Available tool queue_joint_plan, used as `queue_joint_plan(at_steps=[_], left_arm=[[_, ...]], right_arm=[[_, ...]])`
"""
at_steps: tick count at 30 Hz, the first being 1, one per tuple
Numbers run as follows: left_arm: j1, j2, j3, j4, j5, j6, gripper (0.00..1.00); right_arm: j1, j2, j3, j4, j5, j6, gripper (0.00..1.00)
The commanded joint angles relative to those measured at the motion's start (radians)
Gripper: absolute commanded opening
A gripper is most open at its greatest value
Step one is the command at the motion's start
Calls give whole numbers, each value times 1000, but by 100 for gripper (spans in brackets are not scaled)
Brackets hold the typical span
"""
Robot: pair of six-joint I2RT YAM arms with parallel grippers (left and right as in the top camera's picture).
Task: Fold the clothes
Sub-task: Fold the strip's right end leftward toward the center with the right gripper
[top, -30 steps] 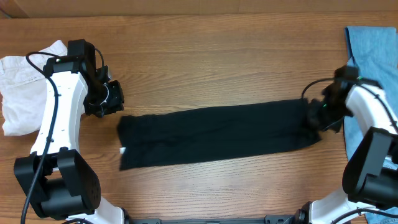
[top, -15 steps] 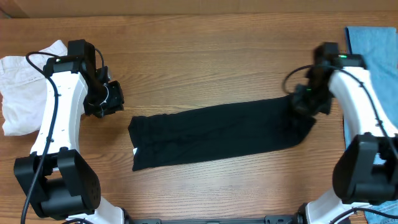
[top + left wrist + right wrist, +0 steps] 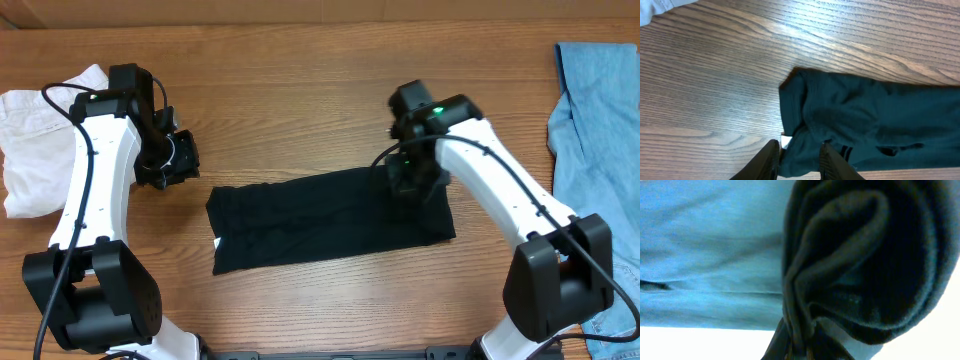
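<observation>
Overhead: black cloth [image 3: 320, 222] lies flat in a long band across the middle of the worktop [image 3: 300, 100], slightly tilted, with its left end lower than its right. A small white tag [image 3: 218, 243] shows at the left edge; any print on it is too small to read. No other writing or brand is legible anywhere.

Right tool [image 3: 410, 182] sits over the upper right part of the black cloth. In the right wrist view the right tool [image 3: 799, 351] is closed on a thick bunched fold of black cloth [image 3: 865, 265], which hangs in rolled layers and fills the right half of the frame. The blurred field behind it is the same black cloth, looking blue in this view.

Left tool [image 3: 183, 160] is over bare worktop, just beside the upper left corner of the black cloth, apart from it. In the left wrist view the left tool [image 3: 800, 161] has a narrow gap between its two fingers [image 3: 771, 161], with the cloth's left end below them. They do not touch it. Black cloth [image 3: 865, 120] is wrinkled at that end, and the tag [image 3: 786, 142] peeks from under its edge.

White cloth [image 3: 35, 140] is heaped at the far left edge, behind the left arm. Blue cloth [image 3: 595, 150] lies along the far right edge, well apart from the black cloth.
</observation>
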Motion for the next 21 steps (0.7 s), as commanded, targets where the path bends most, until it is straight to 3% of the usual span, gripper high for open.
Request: queue_joint_plan(at_steps=[1,21], left_arm=[[-7,-16,19,-2,-10,19,31],[-7,-16,19,0,-10,19,31]], right_arm=[[44,-27,-22,37,0,48,5],[181,-21,-105,151,-85,48,6]])
